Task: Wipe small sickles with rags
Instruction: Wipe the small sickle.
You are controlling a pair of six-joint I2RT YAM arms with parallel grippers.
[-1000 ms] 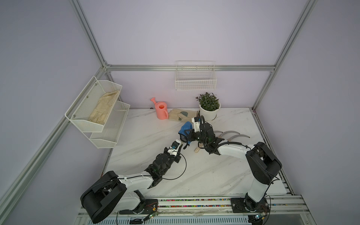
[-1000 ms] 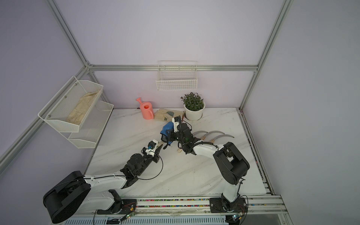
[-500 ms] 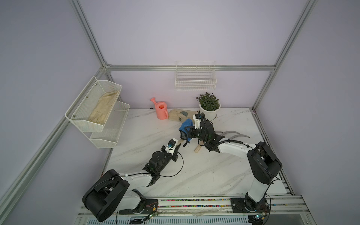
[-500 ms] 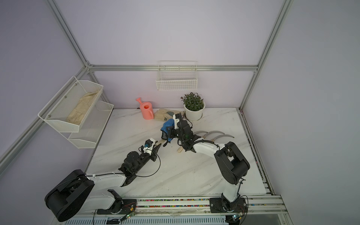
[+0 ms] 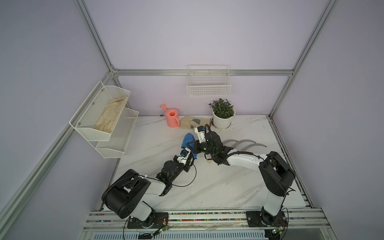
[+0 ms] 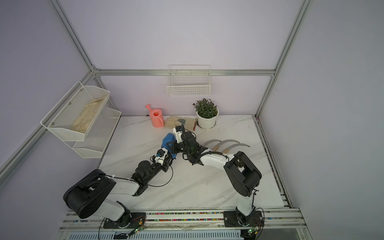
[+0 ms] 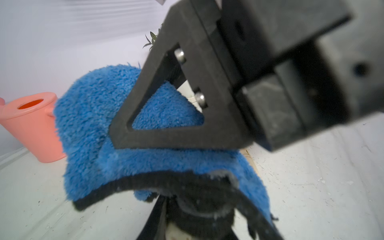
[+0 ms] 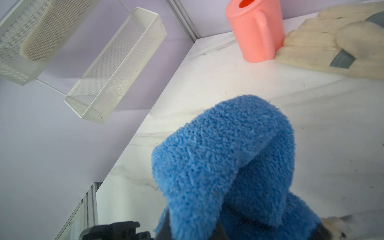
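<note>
Over the last second the right tool (image 5: pixel 192 145) has carried the rag (image 5: pixel 188 139) across the desk (image 5: pixel 218 187) toward the left arm. The left tool (image 5: pixel 192 159) has lowered a little to meet it.

The rag now sits bunched and folded between the two tools, near the middle of the desk. The right tool is clamped shut on it, and the right wrist view shows the plush fold rising straight from its fingers. The left tool is closed too, with the rag's dark trim draped over its fingers. It holds the handle of the sickle being worked on.

A pale handle end (image 5: pixel 209 162) shows just under the right arm, but which sickle it belongs to cannot be told. Three small sickles (image 5: pixel 246 143) lie side by side on the desk beyond the right arm, well apart from the rag. Further back stand a pink watering can (image 5: pixel 172 118) and beige gloves (image 5: pixel 193 122).

The robot appears to be wiping one sickle, or re-gripping the rag for that. The next move probably calls for drawing the rag along the curved blade while the other tool keeps the sickle from sliding.
</note>
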